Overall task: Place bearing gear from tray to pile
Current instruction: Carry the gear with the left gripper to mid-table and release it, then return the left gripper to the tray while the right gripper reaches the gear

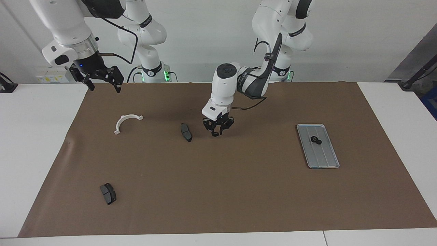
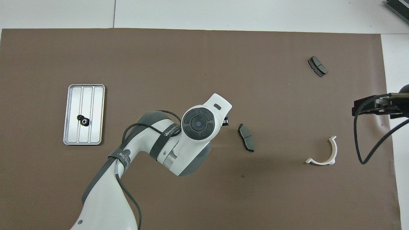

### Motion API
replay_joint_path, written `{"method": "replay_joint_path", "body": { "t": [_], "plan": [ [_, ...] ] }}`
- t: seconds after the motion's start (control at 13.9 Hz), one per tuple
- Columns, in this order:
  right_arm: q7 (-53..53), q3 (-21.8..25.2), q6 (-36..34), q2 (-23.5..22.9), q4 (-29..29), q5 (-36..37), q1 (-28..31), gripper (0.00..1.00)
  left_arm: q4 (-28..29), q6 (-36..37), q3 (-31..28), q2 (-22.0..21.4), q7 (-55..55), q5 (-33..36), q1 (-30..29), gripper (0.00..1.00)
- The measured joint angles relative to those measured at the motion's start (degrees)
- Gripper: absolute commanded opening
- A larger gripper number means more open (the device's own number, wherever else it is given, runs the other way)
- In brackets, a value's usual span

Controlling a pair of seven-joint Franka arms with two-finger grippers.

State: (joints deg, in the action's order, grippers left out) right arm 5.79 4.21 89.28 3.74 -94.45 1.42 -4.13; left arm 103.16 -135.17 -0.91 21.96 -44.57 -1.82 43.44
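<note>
The silver tray (image 1: 322, 157) (image 2: 96, 108) lies on the brown mat toward the left arm's end. Two small black bearing gears (image 1: 315, 140) (image 2: 83, 119) rest on it, touching each other. The pile is scattered toward the right arm's end: a white half-ring bracket (image 1: 127, 122) (image 2: 323, 153) and two dark pads (image 1: 186, 132) (image 2: 246, 137), (image 1: 108, 193) (image 2: 317, 66). My left gripper (image 1: 217, 131) hangs low over the mat beside the middle pad. From overhead the wrist hides it almost wholly. A small dark bit shows at its tips; whether it is held is unclear. My right gripper (image 1: 104, 87) (image 2: 367, 107) waits open and raised.
The brown mat (image 1: 239, 191) covers most of the white table. The left arm's white forearm (image 2: 179, 143) stretches over the mat's middle. A black cable (image 2: 359, 140) dangles from the right wrist close to the bracket.
</note>
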Motion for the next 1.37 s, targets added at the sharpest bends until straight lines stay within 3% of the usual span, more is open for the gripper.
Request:
{"method": "replay_joint_path", "body": {
  "t": [0.36,0.65,1.01,1.37],
  "plan": [
    [0.0,0.0,0.0,0.0,0.0,0.0,0.0,1.00,-0.1,-0.4,-1.7,0.0,0.1,0.1,-2.3,1.00],
    [0.0,0.0,0.0,0.0,0.0,0.0,0.0,1.00,-0.4,3.2,-2.4,-0.8,9.3,0.4,-15.9,1.00],
    [0.0,0.0,0.0,0.0,0.0,0.0,0.0,1.00,-0.1,12.4,-2.5,-4.4,34.5,0.5,-32.0,1.00],
    [-1.0,-0.1,1.8,0.0,-0.3,-0.3,-0.3,1.00,5.9,12.4,-2.4,-6.8,45.1,0.5,-38.8,1.00]
  ]
}}
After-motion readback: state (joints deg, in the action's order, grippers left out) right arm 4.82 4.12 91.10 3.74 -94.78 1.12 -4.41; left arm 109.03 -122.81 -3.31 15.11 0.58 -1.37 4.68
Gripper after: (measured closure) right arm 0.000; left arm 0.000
